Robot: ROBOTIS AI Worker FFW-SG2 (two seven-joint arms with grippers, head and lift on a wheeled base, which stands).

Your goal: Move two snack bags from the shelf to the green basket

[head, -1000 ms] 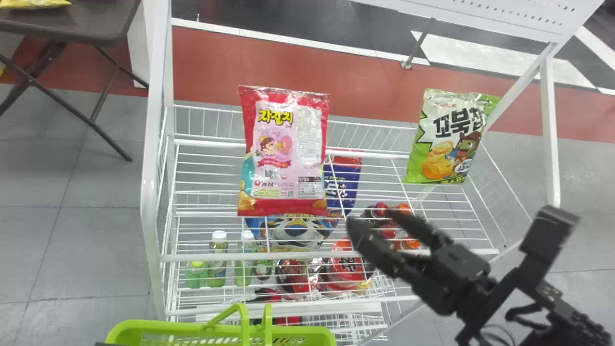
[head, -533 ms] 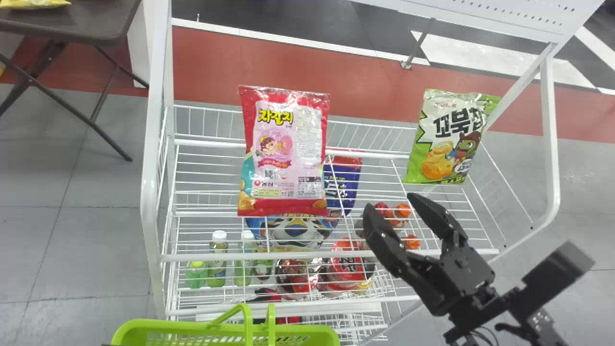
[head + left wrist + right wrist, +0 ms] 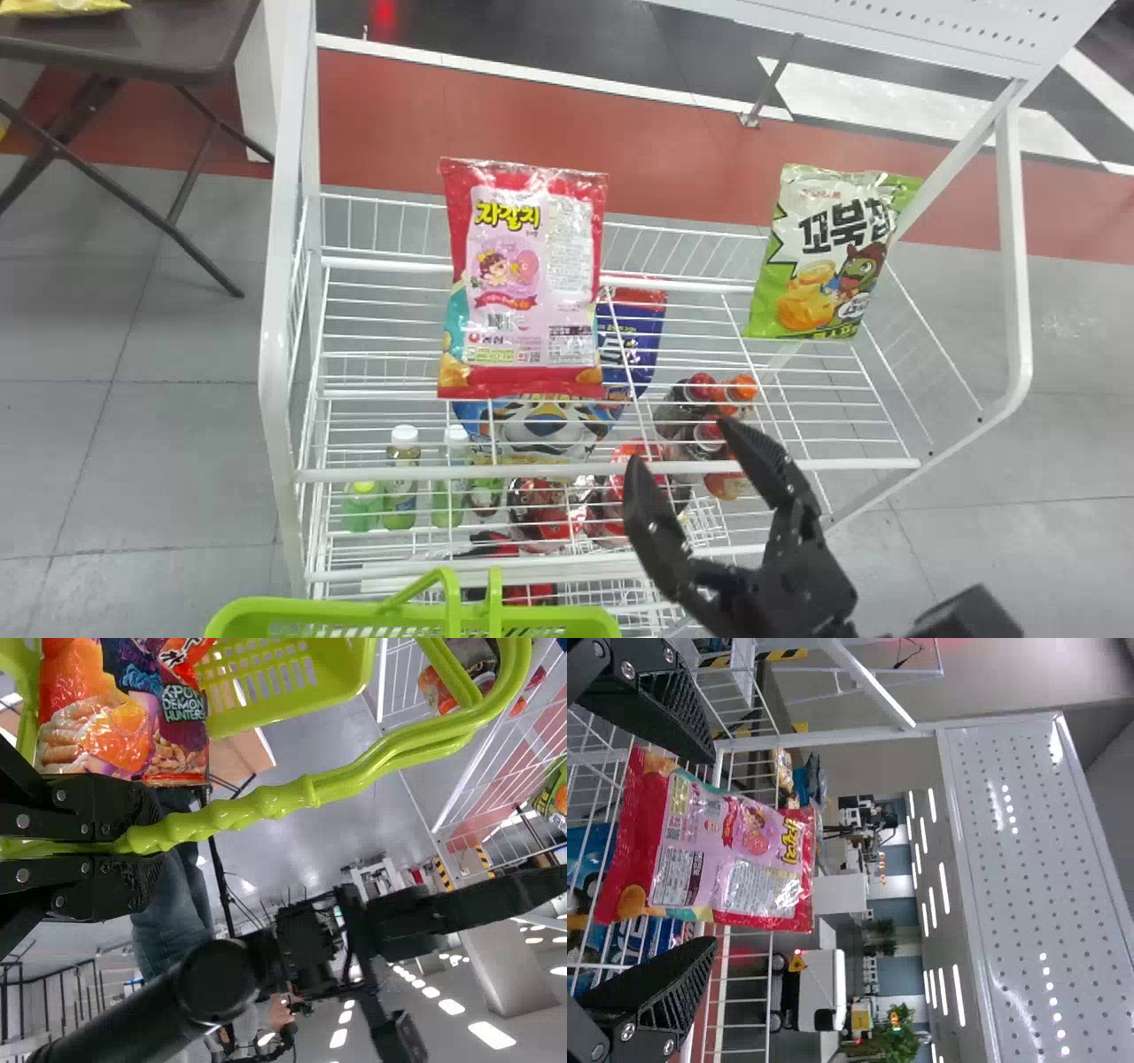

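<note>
Apparently, picking is the step: the right gripper (image 3: 682, 450), wide open and empty, faces the red-and-pink foil snack bag (image 3: 532, 283) on the white wire shelf (image 3: 354, 475) — next, straddle and close — and the left gripper (image 3: 151, 846) clasps the green plastic basket handle (image 3: 310, 790).

From my head view: one snack bag (image 3: 529, 283) is on the upper shelf (image 3: 611, 470), left of centre. Second snack bag (image 3: 828, 257) is on the same shelf, well to its right, towards the back. Tier below: bottles (image 3: 400, 478) front left, noodle bowls (image 3: 547, 514) to their right, more bottles (image 3: 700, 392) farther right. Basket (image 3: 244, 611) is before the rack, left of centre, with a packet (image 3: 124, 718) in it per left wrist view. Table (image 3: 133, 44) behind left of rack, a bag (image 3: 53, 5) on it.
</note>
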